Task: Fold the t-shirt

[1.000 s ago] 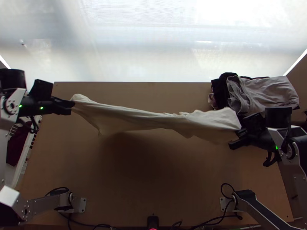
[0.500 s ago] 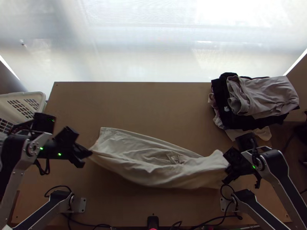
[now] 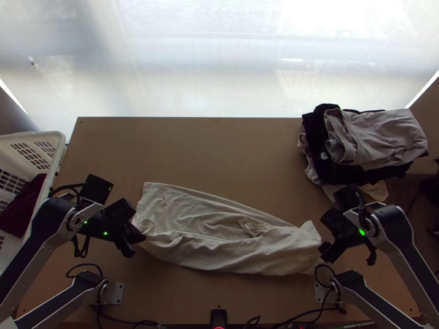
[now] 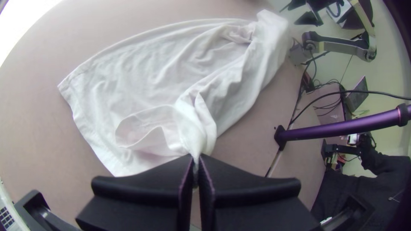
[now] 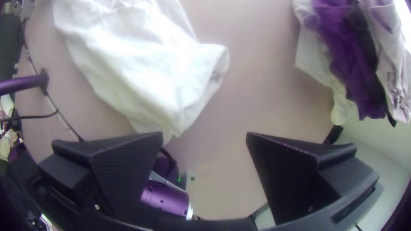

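At the far left stood a white plastic basket (image 3: 59, 156) with a dark red cloth (image 3: 24, 205) inside. Beside it, over the near left part of the counter (image 3: 192, 142), the left gripper (image 4: 196, 159) had its fingers pressed together on a twisted gather of the t-shirt (image 3: 208, 222), pinched at the shirt's near left corner.

The t-shirt stretched from there across the near half of the counter. Its far layer lay fairly spread, with a straight edge at the left end; the near side was doubled over in a loose, wrinkled band, and a small crumple showed toward the right. The work looked to be at an early fold, the cloth being laid doubled rather than finished. Just off its right end was the right gripper (image 5: 204, 134), its fingers wide apart with nothing between them.

The next move likely called for the left fingers to keep hold of the corner while the right gripper came down and closed on the shirt's right end; a tug there could skew the layers. Farther right, a pile of clothes (image 3: 376, 134) sat at the counter's far corner.
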`<move>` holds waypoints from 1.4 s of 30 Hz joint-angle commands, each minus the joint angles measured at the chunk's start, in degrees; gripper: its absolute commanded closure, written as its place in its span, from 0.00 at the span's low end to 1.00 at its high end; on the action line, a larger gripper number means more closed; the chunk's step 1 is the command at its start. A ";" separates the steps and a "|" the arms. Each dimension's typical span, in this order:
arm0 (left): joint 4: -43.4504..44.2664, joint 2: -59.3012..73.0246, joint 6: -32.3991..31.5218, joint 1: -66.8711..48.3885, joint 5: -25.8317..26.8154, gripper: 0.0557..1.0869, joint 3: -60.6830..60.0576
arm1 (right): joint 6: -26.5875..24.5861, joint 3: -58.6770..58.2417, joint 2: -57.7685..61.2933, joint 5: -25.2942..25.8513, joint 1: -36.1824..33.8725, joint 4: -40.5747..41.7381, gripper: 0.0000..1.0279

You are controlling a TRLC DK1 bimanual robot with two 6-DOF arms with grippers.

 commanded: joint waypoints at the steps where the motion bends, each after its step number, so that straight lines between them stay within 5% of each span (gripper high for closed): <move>1: 0.67 0.23 0.16 -1.09 -0.51 0.90 -1.21 | 2.41 12.77 4.71 0.34 -1.24 -1.24 0.12; 4: 1.29 0.32 0.16 -0.30 -0.95 0.90 -0.95 | 9.62 10.74 8.14 -0.80 11.06 2.98 0.12; 15: -1.70 -0.12 3.68 10.16 -1.39 0.90 4.24 | 7.16 9.07 24.67 -0.80 29.70 13.71 0.15; 26: -5.48 -2.58 8.95 20.44 -1.47 0.90 5.65 | 2.50 1.60 31.08 -0.80 25.13 21.44 0.16; 31: -5.57 -3.99 8.95 20.44 -1.47 0.90 4.24 | 0.56 -1.03 31.61 -0.80 23.90 26.80 0.39; 37: -5.57 -4.25 9.31 21.50 -1.91 0.90 4.33 | -1.37 1.69 28.36 -1.24 22.84 25.40 0.93; 42: -5.39 -2.76 10.27 23.17 -2.18 0.90 5.82 | -2.07 10.92 20.71 -1.15 20.20 18.01 0.97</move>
